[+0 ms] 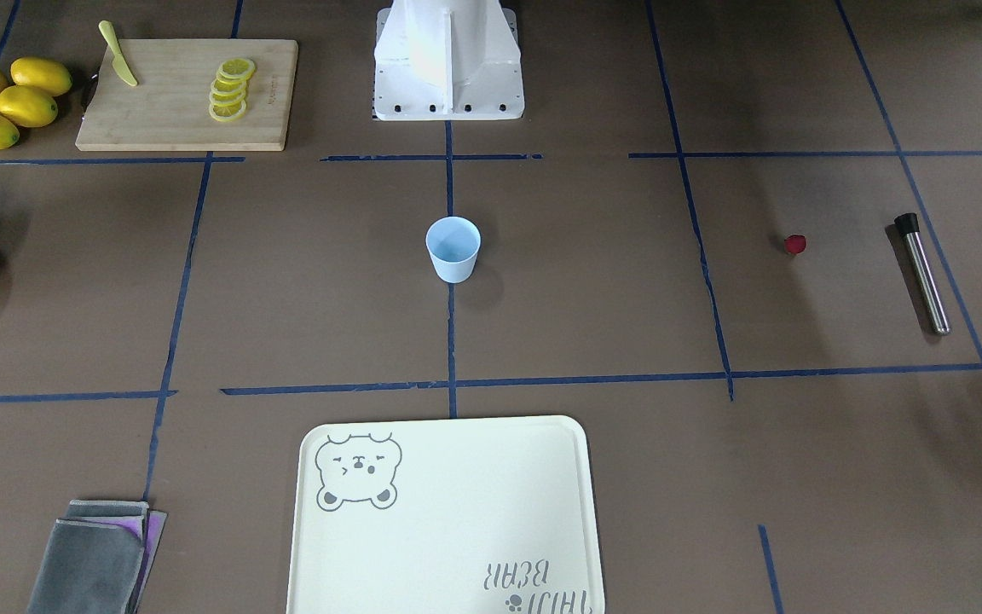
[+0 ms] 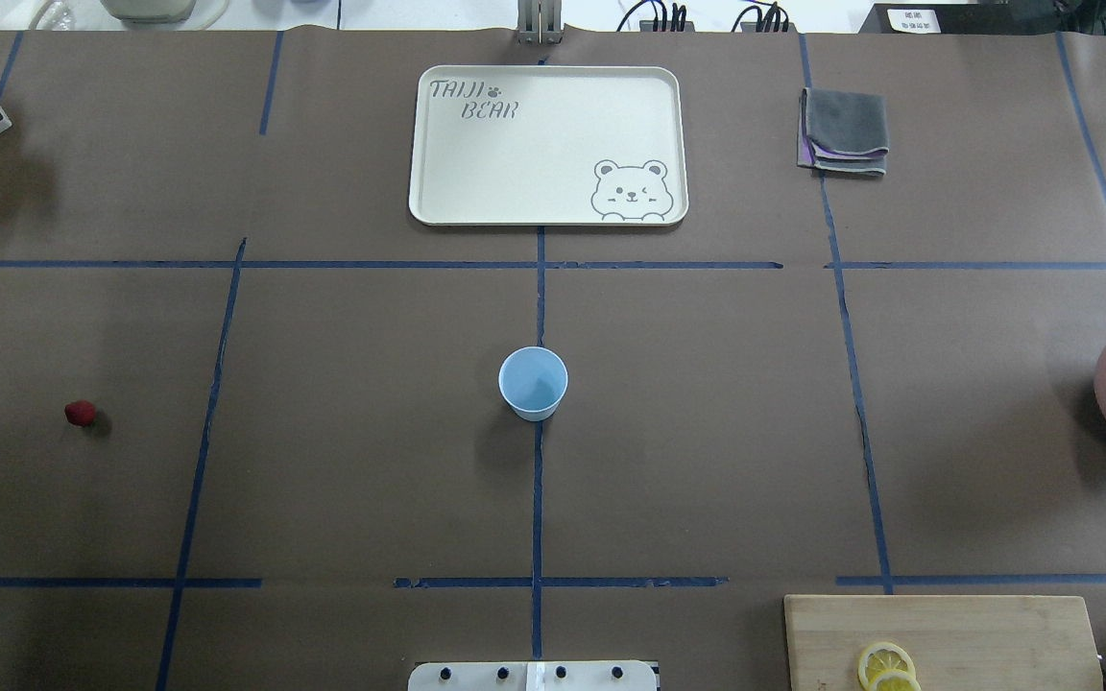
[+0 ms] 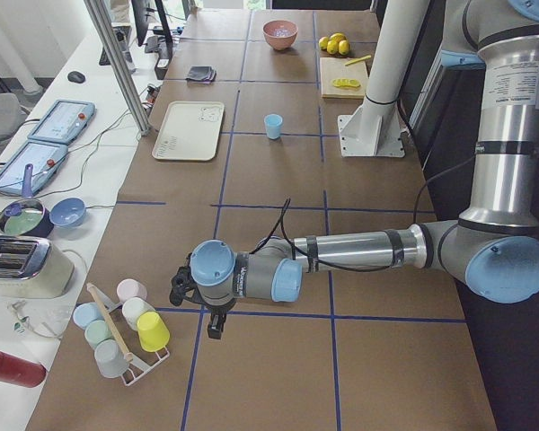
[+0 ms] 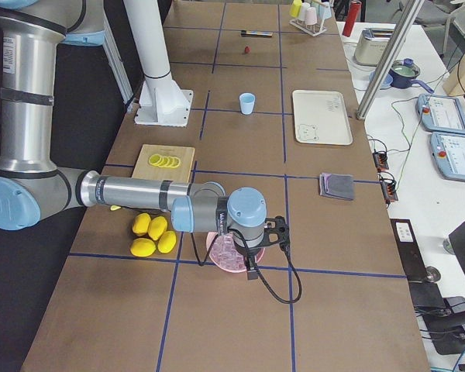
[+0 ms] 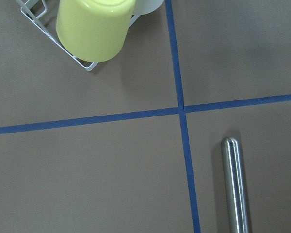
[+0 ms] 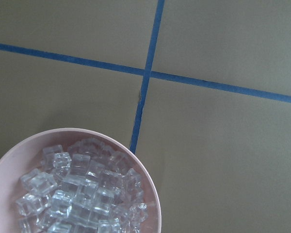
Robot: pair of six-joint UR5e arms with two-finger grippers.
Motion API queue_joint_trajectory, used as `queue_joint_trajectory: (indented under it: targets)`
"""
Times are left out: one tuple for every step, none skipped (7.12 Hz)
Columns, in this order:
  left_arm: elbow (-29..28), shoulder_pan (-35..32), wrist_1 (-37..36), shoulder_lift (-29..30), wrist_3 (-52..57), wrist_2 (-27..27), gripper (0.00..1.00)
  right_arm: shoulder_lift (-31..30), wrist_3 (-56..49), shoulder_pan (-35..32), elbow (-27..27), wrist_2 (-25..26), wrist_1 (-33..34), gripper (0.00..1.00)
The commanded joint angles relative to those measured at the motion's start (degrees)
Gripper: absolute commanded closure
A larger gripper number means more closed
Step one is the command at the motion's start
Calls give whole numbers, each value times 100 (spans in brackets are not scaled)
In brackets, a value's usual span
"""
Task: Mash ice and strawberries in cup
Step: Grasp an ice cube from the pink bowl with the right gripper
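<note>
Pale blue cup [image 2: 533, 384]; red strawberry [image 2: 80, 413]; clear ice [image 6: 82, 194] in a pink bowl [image 6: 12, 162]; brown counter [image 2: 371, 432] gridded with blue tape [image 2: 537, 499]; cream tray [image 2: 543, 154], grey bear print [image 2: 630, 190].

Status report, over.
Left gripper, right gripper: state unreadable. Pale-blue plastic cup empty; small red strawberry on table, clear ice cubes in pink bowl. Nothing near cup.

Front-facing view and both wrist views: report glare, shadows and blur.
Front-facing view: the robot base is blown out white; the cup throws a soft shadow down-right. Left wrist view: a bright streak runs along the steel bar, edges sharp. Right wrist view: the ice glints, in focus.
</note>
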State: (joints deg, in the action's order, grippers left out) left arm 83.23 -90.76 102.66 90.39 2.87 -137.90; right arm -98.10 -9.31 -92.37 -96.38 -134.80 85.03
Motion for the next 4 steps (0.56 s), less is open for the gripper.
queue_joint_trajectory:
  targets:
    - [9, 5, 0, -22, 12, 52, 0, 2, 0, 0, -4, -2, -4, 0]
    - [0, 5, 0, -30, 12, 44, 0, 2, 8, 0, -12, -2, -4, 0]
    - [0, 5, 0, -31, 12, 44, 0, 36, 26, 26, -56, -19, -21, 0]
    - [0, 5, 0, -31, 12, 44, 0, 80, 26, 157, -74, -37, -274, 1]
